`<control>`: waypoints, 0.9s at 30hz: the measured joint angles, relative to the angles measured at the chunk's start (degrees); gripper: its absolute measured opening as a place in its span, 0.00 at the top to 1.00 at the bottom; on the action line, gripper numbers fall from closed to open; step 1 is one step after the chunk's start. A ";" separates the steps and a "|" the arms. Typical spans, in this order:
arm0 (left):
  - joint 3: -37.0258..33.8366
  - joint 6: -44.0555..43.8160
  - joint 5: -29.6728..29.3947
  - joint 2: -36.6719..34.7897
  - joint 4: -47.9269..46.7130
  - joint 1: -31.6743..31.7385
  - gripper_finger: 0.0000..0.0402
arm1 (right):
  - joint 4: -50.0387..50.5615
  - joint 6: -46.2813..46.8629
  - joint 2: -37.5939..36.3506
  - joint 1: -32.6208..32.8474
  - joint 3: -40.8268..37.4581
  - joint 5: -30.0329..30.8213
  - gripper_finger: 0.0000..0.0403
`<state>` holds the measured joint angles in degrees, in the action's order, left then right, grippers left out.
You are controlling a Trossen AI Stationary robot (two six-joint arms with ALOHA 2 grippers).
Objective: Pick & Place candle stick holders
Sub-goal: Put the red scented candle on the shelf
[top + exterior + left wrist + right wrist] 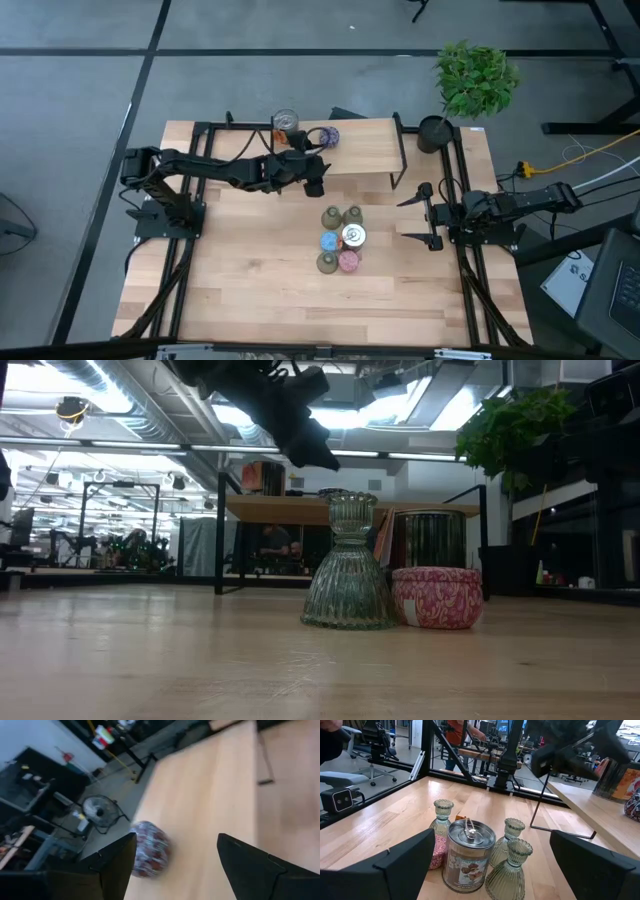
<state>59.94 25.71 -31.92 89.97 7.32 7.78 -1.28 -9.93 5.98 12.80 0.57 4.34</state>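
Two candle stick holders stand on the raised wooden shelf [360, 150] at the table's far side: a silvery can [285, 122] and a purple speckled round one [327, 137], which also shows in the left wrist view [150, 849]. My left gripper [315, 182] is open and empty, in the air over the shelf's near edge, just near of the purple one. Several holders stand clustered mid-table: three green vases [331, 217] [352, 215] [327, 263], a blue one [330, 241], a silvery can [353, 236] and a pink one [348, 261]. My right gripper [420, 215] is open and empty, right of the cluster.
A black pot [435, 132] with a green plant [475, 75] stands at the table's far right corner. The shelf's thin black legs [400, 165] stand on the table. Bare wood lies on the near half and the left side of the table.
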 joint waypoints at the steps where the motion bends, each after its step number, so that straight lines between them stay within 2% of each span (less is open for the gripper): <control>1: 0.00 -0.20 0.23 0.04 -0.57 -0.11 0.32 | 0.00 0.00 0.00 -0.01 0.00 0.00 0.01; 10: 0.00 -3.33 0.05 0.04 -1.38 -0.56 0.32 | 0.00 0.00 0.00 -0.01 0.00 0.00 0.01; 14: 0.00 -1.39 2.29 0.76 -1.56 -0.56 0.32 | 0.00 0.00 0.00 0.00 -0.01 0.00 0.01; 17: 0.22 0.41 0.28 1.88 -1.07 -0.56 0.34 | 0.00 0.00 0.00 -0.02 0.01 0.00 0.01; 21: 2.89 1.24 -4.17 5.27 -1.85 -0.10 0.43 | 0.00 0.00 0.00 -0.02 0.01 0.00 0.01; 27: 7.74 1.64 -9.10 9.77 -4.97 0.22 0.68 | 0.00 0.00 0.00 -0.02 0.01 0.00 0.01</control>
<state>67.68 27.35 -41.01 99.74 2.35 8.00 -1.28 -9.93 5.98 12.78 0.58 4.34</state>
